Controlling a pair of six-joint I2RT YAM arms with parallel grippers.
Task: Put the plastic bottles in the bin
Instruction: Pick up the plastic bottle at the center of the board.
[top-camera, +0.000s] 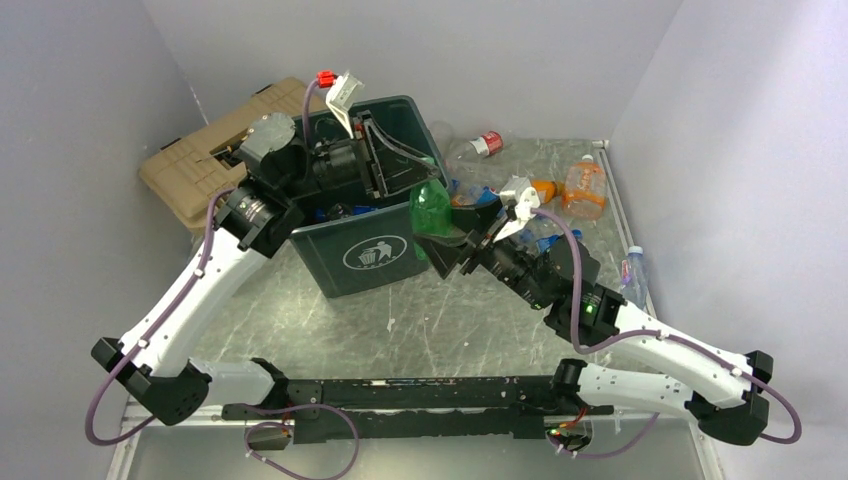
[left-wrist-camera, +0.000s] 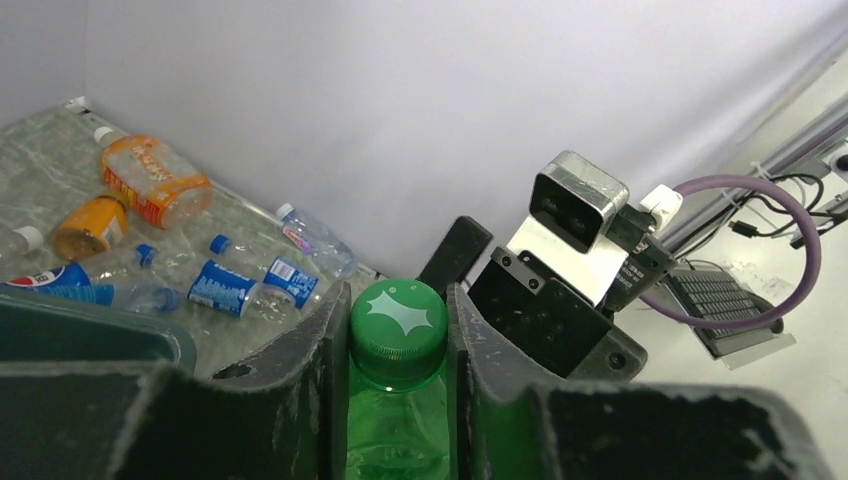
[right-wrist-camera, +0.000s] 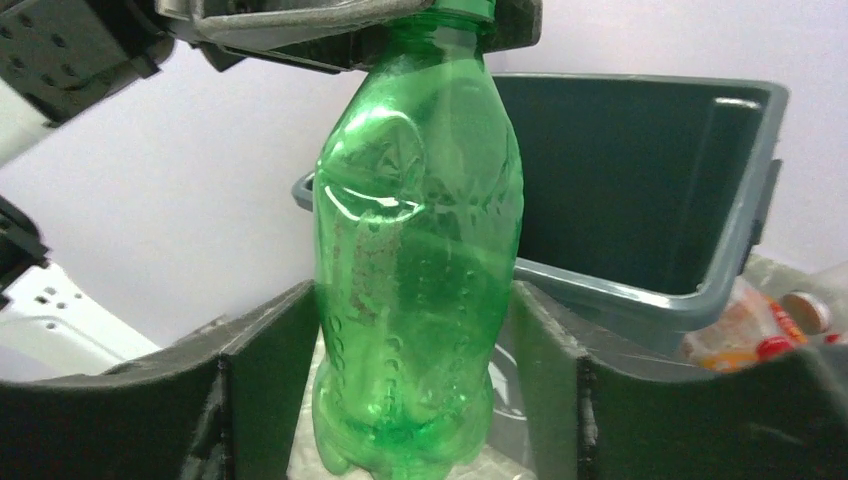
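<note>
A green plastic bottle (top-camera: 432, 208) hangs upright at the right front corner of the dark green bin (top-camera: 345, 228). My left gripper (left-wrist-camera: 398, 305), reaching across the bin (right-wrist-camera: 640, 190), is shut on its green cap (left-wrist-camera: 398, 325). My right gripper (right-wrist-camera: 415, 300) has a finger on each side of the bottle's lower body (right-wrist-camera: 420, 330) and is opening to let go of it. Other bottles lie on the table right of the bin: a large orange one (top-camera: 585, 190), a small orange one (top-camera: 543, 188), a clear red-capped one (top-camera: 482, 145) and blue-labelled ones (left-wrist-camera: 220, 288).
A tan ribbed hard case (top-camera: 200, 160) lies behind and left of the bin. A clear bottle (top-camera: 632, 268) lies by the table's right edge. Grey walls close in at the left, back and right.
</note>
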